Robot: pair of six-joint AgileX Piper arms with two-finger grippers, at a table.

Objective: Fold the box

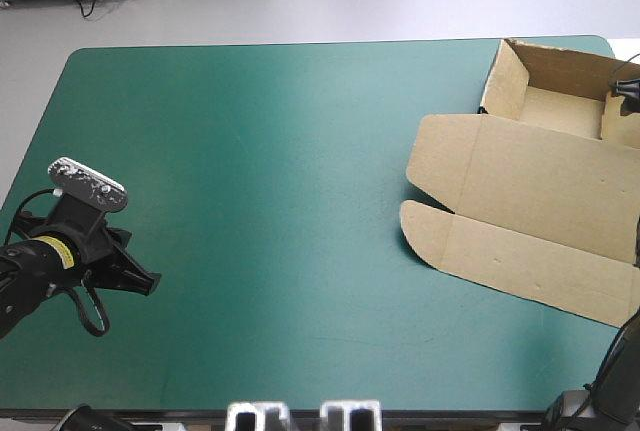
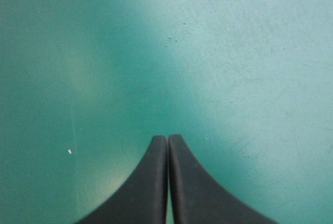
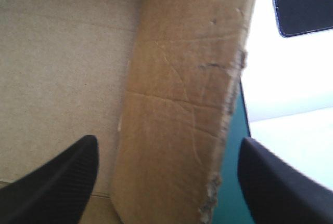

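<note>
**A:** What takes up most of the room?

**B:** The flat teal-green table cover [image 1: 250,201]. It lies bare across its left and middle, and its far edge and rounded far corners are in plain sight.

**A:** And the box?

**B:** The brown cut-board box [image 1: 530,166] lies at the far right corner, running out to the table's right edge. It is an open tray with raised walls at the far end. The broad lid [image 1: 540,226] lies flat toward the near side (its rounded flaps point left, into the open cover).

**A:** The grippers?

**B:** The left gripper [image 1: 143,280] is over the near left part of the cover, well apart from the box. Its black fingers [image 2: 151,182] are pressed together into one point, with nothing between them. The right gripper [image 3: 167,140] is spread wide astride the tray's ragged-edged side wall [image 3: 182,104]. One finger is over the tray floor, the other outside the wall, by a thin strip of cover.
</note>
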